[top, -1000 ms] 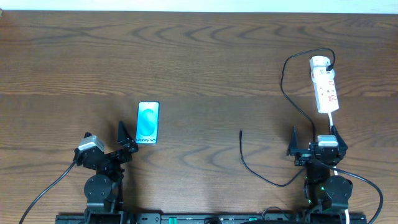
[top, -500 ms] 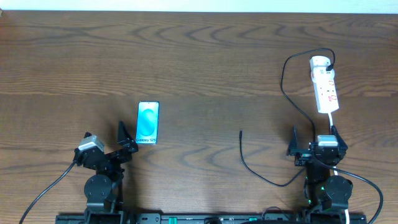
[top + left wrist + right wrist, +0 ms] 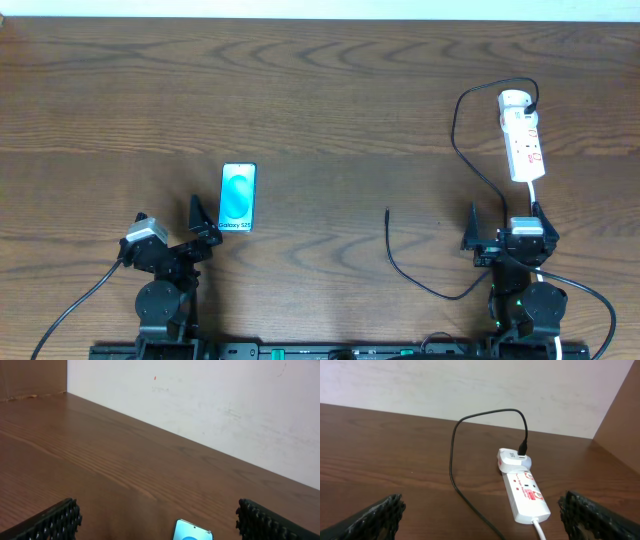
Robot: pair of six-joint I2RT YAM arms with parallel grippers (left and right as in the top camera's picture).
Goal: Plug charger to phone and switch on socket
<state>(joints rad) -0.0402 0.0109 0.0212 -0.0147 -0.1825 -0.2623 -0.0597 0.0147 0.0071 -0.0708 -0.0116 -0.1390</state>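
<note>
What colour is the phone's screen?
The phone screen is light blue with a darker blue oval pattern; the overhead view shows it best.

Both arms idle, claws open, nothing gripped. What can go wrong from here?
1. The charger has a thin tip lying flat on the table, well away from the phone; a pinch may slip or hold it skewed to the port.
2. Its cable runs beneath the raised right claw; moving down may snag it and drag the socket.
3. The phone lies loose near the left claw; pushing the plug in may slide it.
</note>
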